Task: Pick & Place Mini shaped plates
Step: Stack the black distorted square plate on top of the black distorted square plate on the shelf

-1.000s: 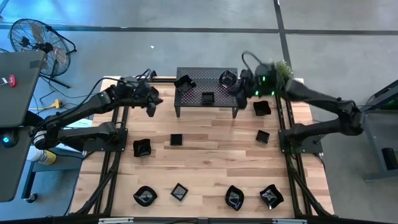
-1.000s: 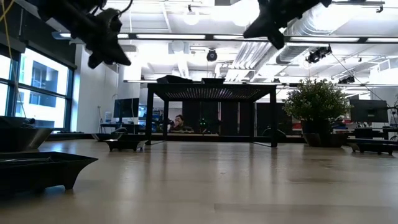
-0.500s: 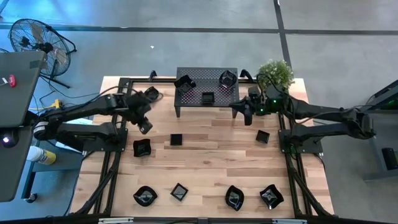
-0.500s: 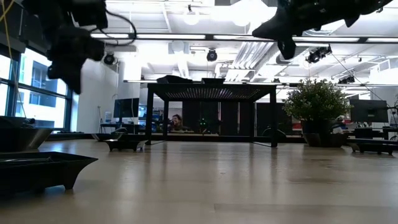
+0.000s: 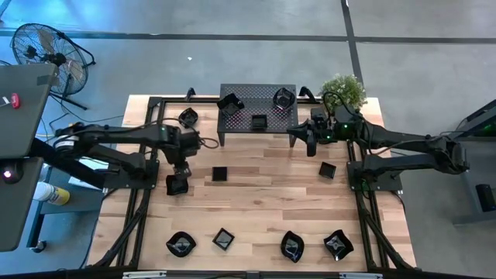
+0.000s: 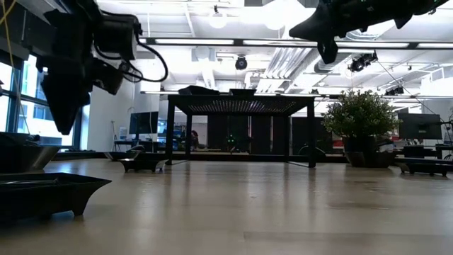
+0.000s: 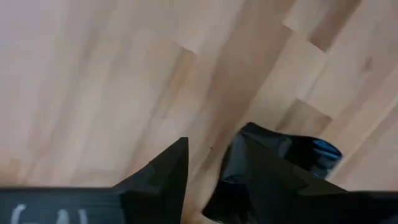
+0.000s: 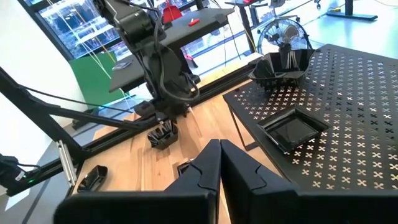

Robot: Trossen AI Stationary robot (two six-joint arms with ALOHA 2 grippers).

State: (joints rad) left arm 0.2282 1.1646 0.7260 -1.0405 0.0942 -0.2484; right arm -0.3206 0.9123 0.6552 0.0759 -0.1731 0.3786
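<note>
Small glossy black mini plates lie about the wooden table. One plate [image 5: 177,186] [image 7: 314,152] sits flat at the left, and my left gripper [image 5: 180,166] [image 7: 210,149] hangs just above it, open, fingers pointing down, with nothing between them. My right gripper [image 5: 297,133] [image 8: 219,144] hovers shut and empty by the near right corner of the black perforated rack [image 5: 240,112]. Three plates rest on the rack: one [image 5: 229,101], a square one [image 5: 259,122] [image 8: 292,127] and a bowl-like one [image 5: 284,97] [image 8: 286,65].
More plates lie on the table: one at the far left [image 5: 188,117], a square one [image 5: 219,173], one at the right [image 5: 327,170], and several along the near edge [image 5: 180,244] [image 5: 292,246]. A potted plant [image 5: 343,89] stands at the far right.
My left gripper has swung from the far left, beside the rack, toward the near edge and down, and now points down over the left plate. My right gripper has drawn back from the rack's far right toward the near edge, then held still.
</note>
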